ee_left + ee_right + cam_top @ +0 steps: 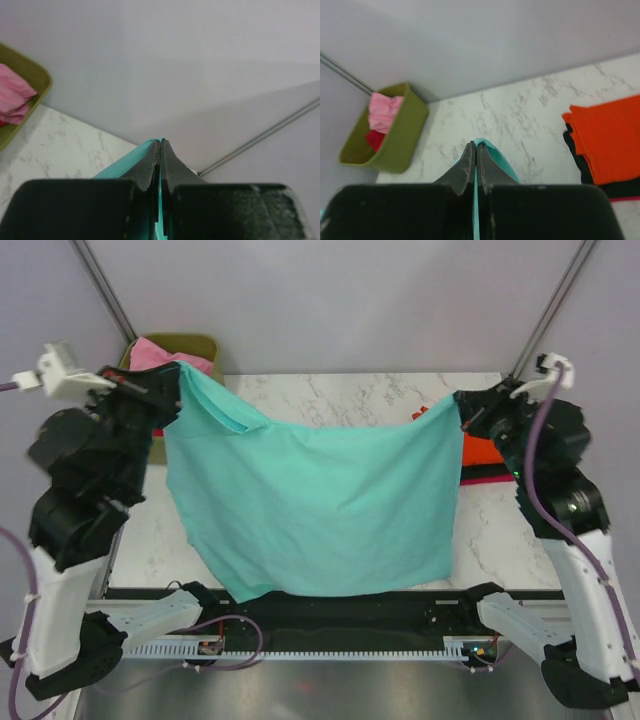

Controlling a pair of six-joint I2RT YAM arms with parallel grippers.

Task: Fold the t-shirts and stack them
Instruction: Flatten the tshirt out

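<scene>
A teal t-shirt (pixel 310 500) hangs spread in the air between both arms, its lower edge near the table's front. My left gripper (pixel 176 376) is shut on its upper left corner; in the left wrist view (pixel 160 145) teal cloth (pixel 122 164) is pinched between the fingers. My right gripper (pixel 458 405) is shut on the upper right corner, and the right wrist view (pixel 476 147) shows the cloth (pixel 500 160) clamped in it. A folded orange shirt (pixel 607 137) lies on a black one (pixel 580 165) at the right, with a crimson edge (pixel 626 199) beneath. Pink (pixel 384 112) and red (pixel 374 139) shirts lie in the bin.
An olive-green bin (pixel 195 343) stands at the back left corner of the marble table (pixel 350 390); it also shows in the right wrist view (pixel 395 145). The folded stack (pixel 480 455) sits at the right edge, partly hidden behind the hanging shirt. Frame poles rise at both back corners.
</scene>
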